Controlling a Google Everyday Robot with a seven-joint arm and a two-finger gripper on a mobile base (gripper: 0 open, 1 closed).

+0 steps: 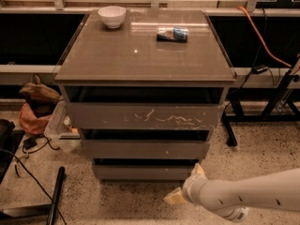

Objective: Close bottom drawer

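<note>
The bottom drawer (143,171) is the narrowest of three grey-brown fronts on the cabinet, lowest and just above the floor. A dark gap shows above its front. My gripper (186,184) is low at the drawer's right front corner, on a white arm coming in from the lower right. Its two yellowish fingertips (172,198) are spread apart and hold nothing. The upper fingertip is close to the drawer's lower right corner; I cannot tell if it touches.
The middle drawer (145,149) and the scratched top drawer (145,116) stick out above. A white bowl (111,16) and a small can (172,33) sit on the cabinet top (140,55). Bags (35,107), cables and a black pole (55,196) lie left; a stand's legs (229,125) are right.
</note>
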